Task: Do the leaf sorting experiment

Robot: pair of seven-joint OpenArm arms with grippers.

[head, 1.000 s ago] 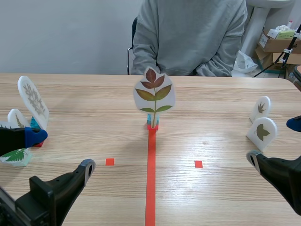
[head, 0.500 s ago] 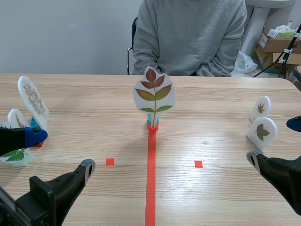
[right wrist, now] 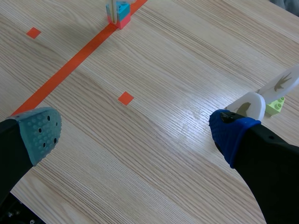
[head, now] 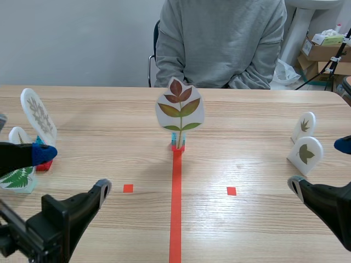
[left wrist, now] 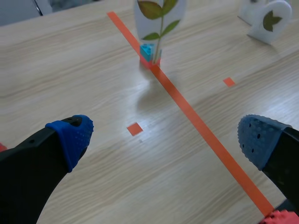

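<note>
Beyond left gripper (left wrist: pixel 166 136), leaf card (left wrist: pixel 159 16), apparently upright.

Leaf cards (head: pixel 180 112) upright: centre, both sides

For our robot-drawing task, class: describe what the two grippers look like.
Both are black with thick fingers. The left gripper has dotted pads, one blue and one greyish; the right gripper has one grey-green pad and one blue.

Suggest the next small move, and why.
Probably ease the left end effector forward toward the centre card: it and the right end effector are open and empty, the card stands on the tape, and its many-leaflet sprig looks closer to the fern card on the left.
</note>
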